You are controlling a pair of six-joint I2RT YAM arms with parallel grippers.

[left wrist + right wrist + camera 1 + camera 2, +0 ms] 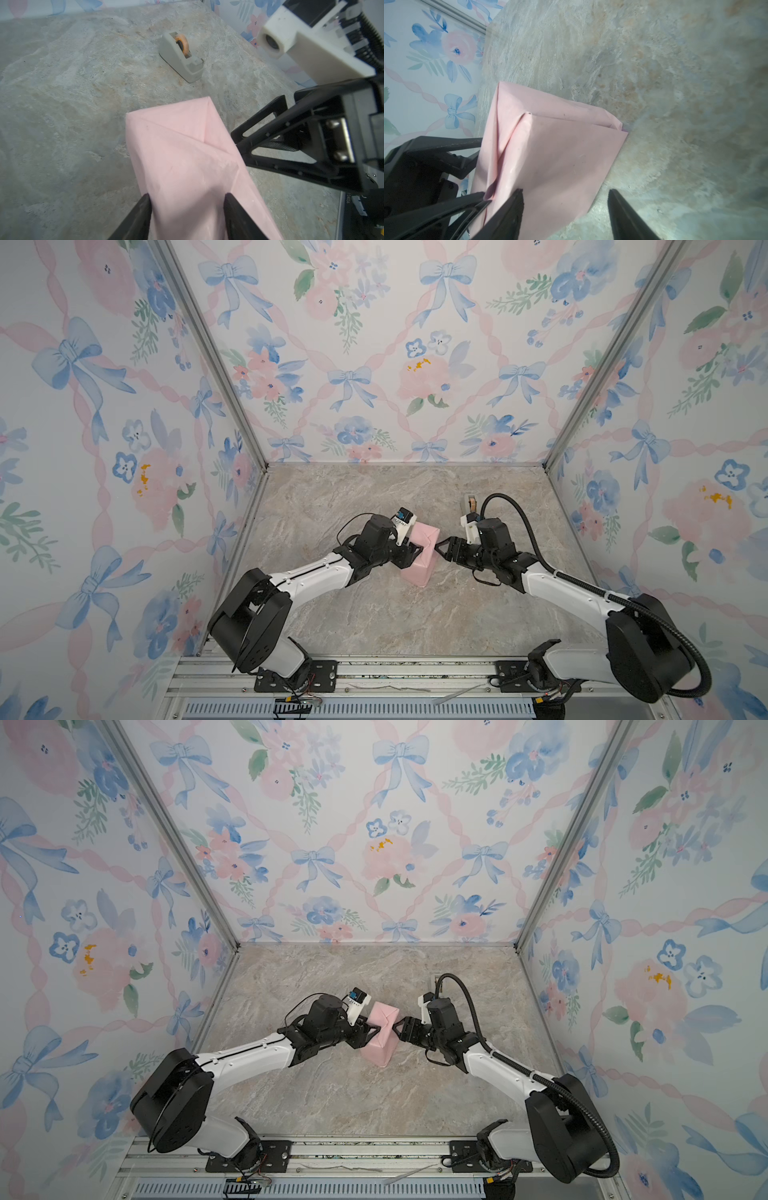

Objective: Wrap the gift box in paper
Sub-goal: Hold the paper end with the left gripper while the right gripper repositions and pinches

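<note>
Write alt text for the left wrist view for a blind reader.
Folded pink paper stands on a marble table, right at the open fingers of the left gripper. The right gripper, open, is at its side; a tape dispenser sits beyond.

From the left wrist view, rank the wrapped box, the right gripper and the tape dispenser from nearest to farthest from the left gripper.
1. paper-wrapped gift box, right at the open fingers of the left gripper.
2. right gripper, at the box's opposite side.
3. tape dispenser, well beyond both, standing apart.
</note>
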